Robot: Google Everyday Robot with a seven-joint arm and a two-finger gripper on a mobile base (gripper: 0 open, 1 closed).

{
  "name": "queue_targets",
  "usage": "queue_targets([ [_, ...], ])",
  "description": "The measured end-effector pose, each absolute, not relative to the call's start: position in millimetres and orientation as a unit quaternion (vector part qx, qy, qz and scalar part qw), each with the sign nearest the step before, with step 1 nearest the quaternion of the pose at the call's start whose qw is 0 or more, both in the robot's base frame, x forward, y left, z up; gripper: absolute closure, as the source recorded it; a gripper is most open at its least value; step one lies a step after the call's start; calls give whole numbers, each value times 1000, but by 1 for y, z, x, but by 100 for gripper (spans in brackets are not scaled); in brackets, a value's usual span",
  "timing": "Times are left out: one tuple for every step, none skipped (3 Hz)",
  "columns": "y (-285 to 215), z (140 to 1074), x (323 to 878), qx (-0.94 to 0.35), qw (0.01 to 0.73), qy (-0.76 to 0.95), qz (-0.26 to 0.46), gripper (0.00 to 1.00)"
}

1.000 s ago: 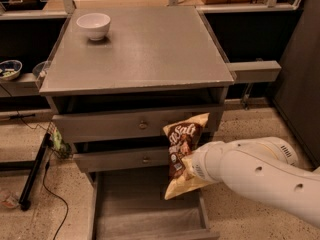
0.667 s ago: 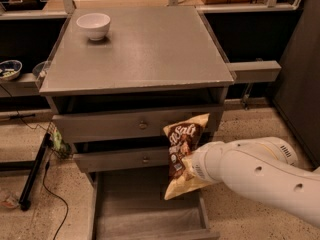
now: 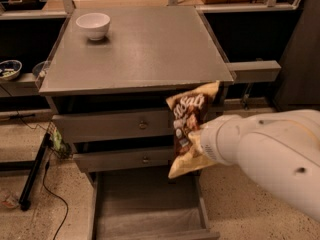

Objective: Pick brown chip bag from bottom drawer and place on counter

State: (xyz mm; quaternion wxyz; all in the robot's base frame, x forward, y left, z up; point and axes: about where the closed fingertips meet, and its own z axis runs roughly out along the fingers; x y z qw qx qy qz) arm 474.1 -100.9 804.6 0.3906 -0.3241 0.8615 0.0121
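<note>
Item: brown chip bag (image 3: 186,120), one. It is held upright in the air, just under the bench's (image 3: 145,49) front right corner. Its tan top end reaches the bench's front edge and its lower tan end hangs above the open bottom drawer (image 3: 145,201).

Claw (image 3: 196,140), one. It is at the bag's right edge, about mid-height, closed on the bag. Its tips are largely hidden by the bag and by the thick white arm (image 3: 265,159), which comes in from the lower right and is cut off there.

Drawers, three.
- The bottom drawer is pulled out, with nothing seen in it, and its front is cut off at the lower edge.
- Two knobbed drawers (image 3: 115,126) sit above it, one knob each. The bag covers their right ends.

On the bench: white bowl (image 3: 93,25), one, near the back left corner.

Off the bench:
- One narrow side shelf (image 3: 252,71) beside the right edge.
- One small dish (image 3: 9,69) past the left edge, partly cut off, contents hard to make out.
- One black stand leg (image 3: 32,176) with a cable on the floor to the left.
</note>
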Motion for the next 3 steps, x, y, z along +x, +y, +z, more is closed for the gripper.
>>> queue_targets([
  [-105,855,469,-330,418,846,-11,100],
  [-109,861,476,-325,420,847,-13,100],
  [-113,887,495,-320,437,840,-15,100],
])
